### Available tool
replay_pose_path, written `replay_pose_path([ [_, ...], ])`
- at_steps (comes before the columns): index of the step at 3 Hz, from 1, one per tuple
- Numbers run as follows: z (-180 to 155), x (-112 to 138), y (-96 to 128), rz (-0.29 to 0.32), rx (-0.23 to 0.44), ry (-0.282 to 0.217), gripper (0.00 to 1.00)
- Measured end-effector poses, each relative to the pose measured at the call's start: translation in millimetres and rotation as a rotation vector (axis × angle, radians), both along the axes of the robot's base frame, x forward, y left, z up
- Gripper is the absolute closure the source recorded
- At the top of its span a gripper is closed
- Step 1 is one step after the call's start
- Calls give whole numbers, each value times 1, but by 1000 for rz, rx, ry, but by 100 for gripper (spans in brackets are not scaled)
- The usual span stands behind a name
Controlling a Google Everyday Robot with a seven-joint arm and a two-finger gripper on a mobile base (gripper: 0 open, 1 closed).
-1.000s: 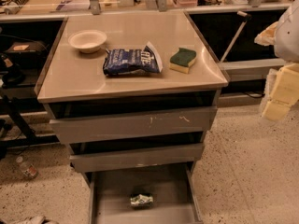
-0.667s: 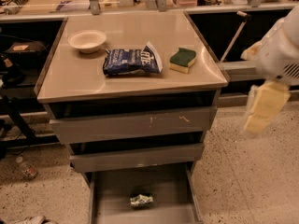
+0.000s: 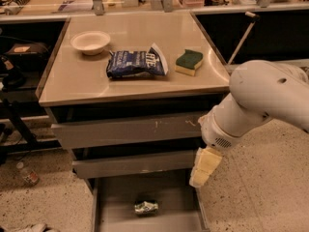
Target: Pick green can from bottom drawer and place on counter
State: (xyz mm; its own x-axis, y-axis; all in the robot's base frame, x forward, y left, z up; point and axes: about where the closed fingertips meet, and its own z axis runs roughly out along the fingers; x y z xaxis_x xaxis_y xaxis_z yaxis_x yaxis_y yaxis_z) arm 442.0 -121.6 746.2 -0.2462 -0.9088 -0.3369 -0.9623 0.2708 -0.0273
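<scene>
The green can (image 3: 146, 207) lies on its side on the floor of the open bottom drawer (image 3: 166, 219), near the middle. My gripper (image 3: 202, 170) hangs from the white arm (image 3: 263, 93) that comes in from the right. It is at the drawer's right edge, above and to the right of the can, and apart from it. It holds nothing that I can see. The beige counter (image 3: 140, 37) is the cabinet's top, above the three grey drawers.
On the counter are a white bowl (image 3: 90, 41) at the back left, a blue chip bag (image 3: 136, 63) in the middle and a green-topped yellow sponge (image 3: 189, 62) at the right. The two upper drawers (image 3: 130, 129) stand slightly open. A bottle (image 3: 28, 174) lies on the floor at the left.
My arm has swung in from the right edge, leftward and down, bringing the gripper to the right edge of the bottom drawer. The can and counter items have not moved.
</scene>
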Motion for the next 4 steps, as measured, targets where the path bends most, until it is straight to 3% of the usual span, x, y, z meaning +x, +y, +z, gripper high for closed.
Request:
replay_pose_path([
  [1, 4, 0, 0, 1, -2, -2, 0],
  [2, -43, -14, 0, -10, 52, 56, 0],
  [3, -136, -32, 1, -34, 98, 166, 0],
  [4, -208, -37, 1, -76, 128, 242, 0],
])
